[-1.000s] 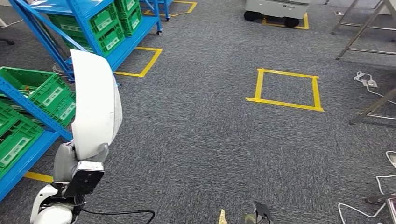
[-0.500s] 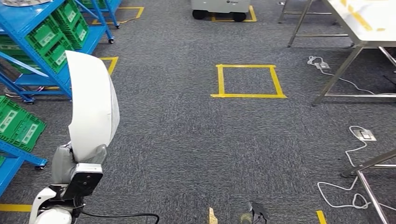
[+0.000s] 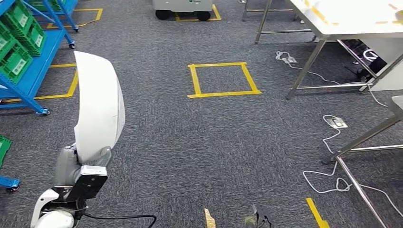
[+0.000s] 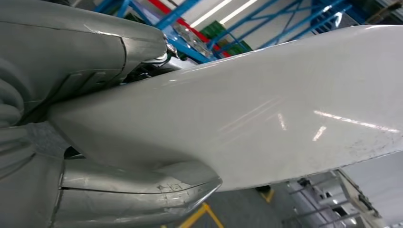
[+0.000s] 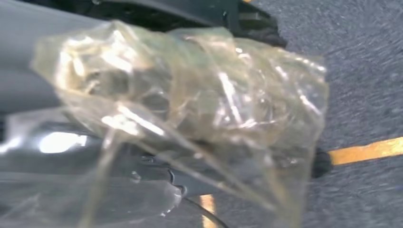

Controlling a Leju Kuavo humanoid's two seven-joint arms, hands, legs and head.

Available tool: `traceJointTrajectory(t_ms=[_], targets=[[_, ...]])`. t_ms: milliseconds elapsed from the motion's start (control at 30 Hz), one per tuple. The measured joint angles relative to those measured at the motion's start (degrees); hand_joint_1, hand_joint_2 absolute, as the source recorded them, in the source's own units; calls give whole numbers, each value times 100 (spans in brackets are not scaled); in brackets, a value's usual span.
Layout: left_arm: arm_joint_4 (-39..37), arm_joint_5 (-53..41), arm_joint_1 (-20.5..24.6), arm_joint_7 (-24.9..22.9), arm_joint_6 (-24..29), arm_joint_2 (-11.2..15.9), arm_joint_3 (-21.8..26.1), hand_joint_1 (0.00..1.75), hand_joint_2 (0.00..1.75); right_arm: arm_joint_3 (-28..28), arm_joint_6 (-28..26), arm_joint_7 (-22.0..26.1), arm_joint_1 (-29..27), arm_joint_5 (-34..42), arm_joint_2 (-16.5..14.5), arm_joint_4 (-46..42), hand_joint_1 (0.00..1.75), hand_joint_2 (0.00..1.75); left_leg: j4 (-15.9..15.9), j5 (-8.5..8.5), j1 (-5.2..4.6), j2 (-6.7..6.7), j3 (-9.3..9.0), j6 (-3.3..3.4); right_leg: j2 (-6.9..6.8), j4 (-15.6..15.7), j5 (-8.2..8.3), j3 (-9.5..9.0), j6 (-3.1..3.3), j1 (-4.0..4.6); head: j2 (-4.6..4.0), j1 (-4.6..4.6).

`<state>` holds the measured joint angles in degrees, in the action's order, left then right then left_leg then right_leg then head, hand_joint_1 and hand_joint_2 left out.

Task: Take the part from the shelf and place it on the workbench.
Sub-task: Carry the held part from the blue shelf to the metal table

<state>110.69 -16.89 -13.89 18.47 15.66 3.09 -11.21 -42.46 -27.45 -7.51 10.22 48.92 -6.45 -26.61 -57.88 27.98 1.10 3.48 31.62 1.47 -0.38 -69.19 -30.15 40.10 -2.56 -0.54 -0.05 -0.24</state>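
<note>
White and curved, the part point(image 3: 99, 107) was gripped in the left hand point(image 3: 71, 166) mid-carry; next it needed bringing to the counter point(image 3: 351, 19); the right hand was open and empty.

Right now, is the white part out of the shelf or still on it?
Out. The left hand holds the white part upright over carpet, apart from the blue shelf.

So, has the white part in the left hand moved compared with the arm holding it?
No. The white part sits the same above the left hand; the whole robot turned, sliding the yellow floor square leftward.
</note>
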Motion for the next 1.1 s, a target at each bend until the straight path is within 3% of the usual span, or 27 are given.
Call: traceJointTrajectory(t_ms=[67, 133, 200, 233, 300, 333, 400, 433, 467, 533, 567, 633, 667, 700, 733, 800, 867, 933, 967, 1000, 1033, 1100], targets=[[1, 1, 4, -2, -1, 0, 2, 175, 175, -1, 8, -87, 1, 17, -1, 1, 0, 0, -7, 29, -18, 112, -25, -44, -236, 768, 262, -438, 48, 32, -1, 2], [2, -6, 12, -24, -2, 1, 3, 175, 175, -1, -4, -217, 12, 17, -2, 1, 0, 0, -12, 51, -46, 211, -41, -108, -378, 1134, 311, -643, 123, 82, 0, -13], [2, -22, 19, -47, -3, 2, -2, 175, 175, -2, -11, -274, 0, 15, -2, 1, 0, 0, -2, 64, -49, 320, -62, -172, -269, 1166, 320, -642, 202, 96, 1, -26], [3, -31, 23, -54, -3, 3, -5, 175, 175, -3, -11, -277, -11, 16, -3, 1, 0, 0, -24, 100, -36, 289, -72, -203, -202, 1188, 337, -649, 239, 88, 0, -32], [4, -42, 20, -58, -3, 6, -10, 175, 175, -3, -11, -277, -6, 16, -6, -1, 0, 0, -331, 327, -10, 32, 31, -251, -68, 1231, 370, -677, 315, 59, -1, -65], [4, -44, 13, -60, -3, 10, -13, 175, 175, -4, -8, -277, 1, 19, -8, -2, 0, 0, -645, 502, 0, -141, 166, -262, -3, 1237, 374, -681, 335, 55, -1, -89], [3, -43, -4, -61, -3, 18, -16, 175, 175, -7, -4, -275, 2, 25, -9, -1, 0, 0, -1337, 782, 0, -283, 509, -272, 146, 1231, 371, -683, 352, 60, 0, -118], [2, -42, -8, -63, -3, 21, -17, 175, 175, -7, -7, -273, -3, 25, -9, 0, 0, 0, -1507, 782, 0, -299, 612, -275, 227, 1224, 369, -684, 354, 64, 1, -121], [2, -44, -9, -65, -8, 22, -19, 175, 175, -8, -16, -272, -6, 25, -9, 1, 0, 0, -1484, 672, 0, -306, 627, -275, 311, 1214, 366, -687, 353, 65, 1, -121], [2, -57, -5, -68, -28, 23, -22, 175, 175, -8, -31, -268, -4, 43, -9, 1, 0, 0, -912, 238, 15, -413, 410, -267, 476, 1179, 352, -690, 333, 56, 1, -123], [-2, -66, 0, -70, -47, 24, -27, 175, 175, -7, -43, -266, 1, 60, -9, 1, 0, 0, -581, 83, 33, -567, 276, -259, 550, 1147, 340, -673, 311, 59, 0, -126], [-15, -78, 13, -79, -81, 22, -47, 175, 175, -4, -61, -256, 8, 89, -8, 1, 0, 0, -193, -10, 52, -807, 127, -236, 686, 1098, 334, -602, 245, 48, 0, -127], [-26, -80, 19, -84, -93, 22, -65, 175, 175, -3, -69, -227, 6, 96, -7, 1, 0, 0, -157, 20, 46, -834, 116, -214, 749, 1089, 344, -567, 206, 38, 0, -127], [-34, -82, 25, -86, -100, 22, -85, 175, 175, -3, -73, -183, 1, 101, -4, 1, 0, 0, -139, 21, 42, -771, 109, -185, 810, 1096, 357, -527, 170, 21, 1, -127], [-42, -84, 35, -86, -103, 22, -104, 175, 175, -3, -75, -125, -9, 104, 0, 1, 0, 0, -122, 11, 42, -701, 98, -153, 776, 1080, 351, -499, 139, 18, 0, -127], [-46, -84, 52, -84, -103, 21, -125, 175, 175, -3, -77, -38, -15, 109, 6, 2, 0, 0, -90, 1, 48, -547, 72, -82, 480, 814, 194, -337, 85, 31, 0, -93], [-56, -84, 52, -84, -103, 22, -127, 175, 175, -3, -77, 22, -14, 112, 7, 2, 0, 0, -84, 18, 27, -383, 64, -34, 148, 126, -146, 7, 40, 33, 1, -58], [-73, -84, 50, -85, -103, 23, -128, 175, 175, -3, -77, 159, -20, 113, 7, 3, 0, 0, -86, 36, 11, -214, 57, -16, 70, -461, -341, 309, 12, 17, 1, -57], [-81, -84, 50, -85, -103, 22, -130, 175, 175, -3, -77, 232, -26, 114, 7, 3, 0, 0, -86, 47, 8, -137, 47, -17, 55, -477, -286, 315, 7, 10, 1, -57], [-86, -84, 51, -85, -103, 22, -131, 175, 175, -3, -78, 269, -34, 114, 7, 3, 0, 0, -87, 62, 6, -67, 28, -23, 28, -262, -136, 198, 11, 6, 1, -56], [-89, -84, 53, -85, -103, 21, -131, 175, 175, -3, -80, 264, -40, 115, 8, 4, 0, 0, -87, 82, 5, -2, 2, -37, -45, 120, 61, -12, 25, 6, 1, -56], [-91, -84, 56, -84, -103, 21, -131, 175, 175, -3, -87, 150, -41, 115, 8, 7, 0, 0, -91, 127, -19, 105, -44, -90, -268, 829, 292, -413, 77, 49, 1, -58]])
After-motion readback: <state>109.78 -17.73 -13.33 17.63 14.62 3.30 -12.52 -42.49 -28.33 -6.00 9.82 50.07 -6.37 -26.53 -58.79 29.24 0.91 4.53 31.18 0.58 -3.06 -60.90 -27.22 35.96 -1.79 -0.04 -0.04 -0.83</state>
